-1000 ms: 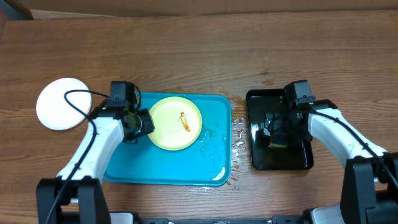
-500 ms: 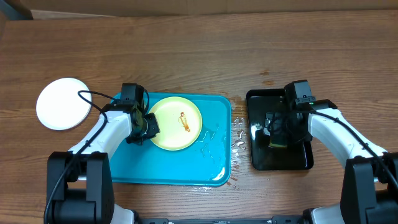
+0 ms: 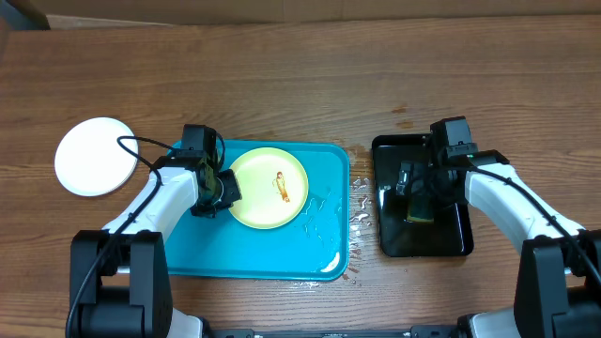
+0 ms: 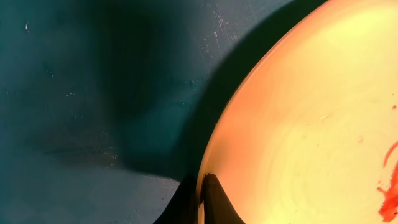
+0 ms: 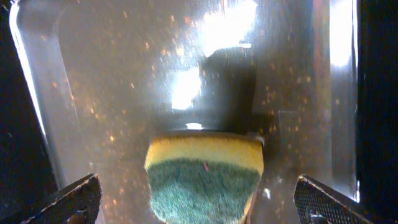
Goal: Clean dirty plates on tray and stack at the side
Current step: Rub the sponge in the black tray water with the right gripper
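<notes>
A pale yellow plate (image 3: 268,186) with a brown-red smear (image 3: 279,185) lies in the cyan tray (image 3: 254,246). My left gripper (image 3: 223,188) is shut on the plate's left rim; the left wrist view shows both fingertips (image 4: 200,183) pinching the rim of the plate (image 4: 311,124) over the tray floor (image 4: 93,74). A white plate (image 3: 92,156) lies on the table left of the tray. My right gripper (image 3: 418,192) is open over the black tray (image 3: 390,242), its fingers (image 5: 199,200) on either side of a yellow and green sponge (image 5: 204,174).
Water drops lie on the wood (image 3: 360,202) between the two trays and on the cyan tray's right part (image 3: 315,211). A cardboard edge (image 3: 282,11) runs along the table's far side. The wet black tray floor (image 5: 186,74) reflects light.
My left gripper moved right to the yellow plate's left rim and shut on it. The plate shifted slightly right. The right gripper stayed over the sponge.
</notes>
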